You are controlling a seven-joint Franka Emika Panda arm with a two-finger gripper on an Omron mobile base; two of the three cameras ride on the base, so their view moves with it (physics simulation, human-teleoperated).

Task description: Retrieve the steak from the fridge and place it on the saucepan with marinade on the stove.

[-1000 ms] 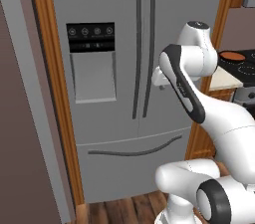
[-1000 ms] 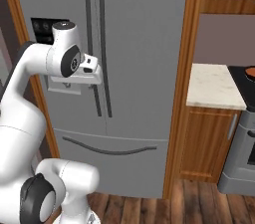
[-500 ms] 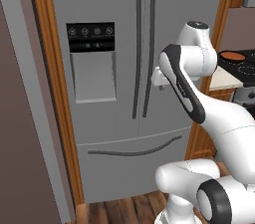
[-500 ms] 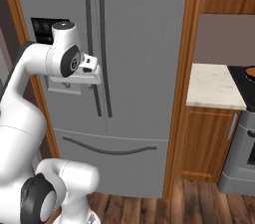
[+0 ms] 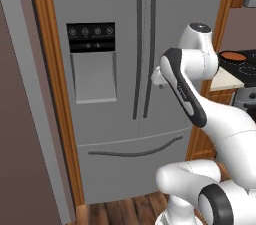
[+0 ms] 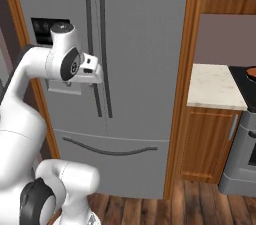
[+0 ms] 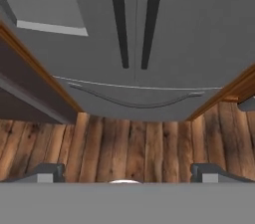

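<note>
The tall grey steel French-door fridge [image 5: 125,89] is shown with both doors closed, its two long dark vertical handles [image 5: 144,54] meeting at the centre seam and a curved dark drawer handle [image 5: 135,150] lying lower down. The white arm's two-finger pincer [image 7: 127,172] is held just in front of the door handles, near them and at about their mid-height; in the hand view its two dark finger tips [image 7: 47,172] are seen set far apart, so the jaws stand wide and nothing is held between them. A black dispenser panel [image 5: 90,37] is set in the door to the pincer's left. Beneath the pincer, wooden plank flooring [image 7: 129,143] is seen. Well to the pincer's right, beyond a wooden cabinet panel [image 6: 185,84], a pale stone countertop [image 6: 215,86] adjoins the black glass stove [image 6: 245,80], on which the shallow round black saucepan with orange-brown marinade [image 5: 233,57] rests. The steak cannot be located behind the closed doors.
</note>
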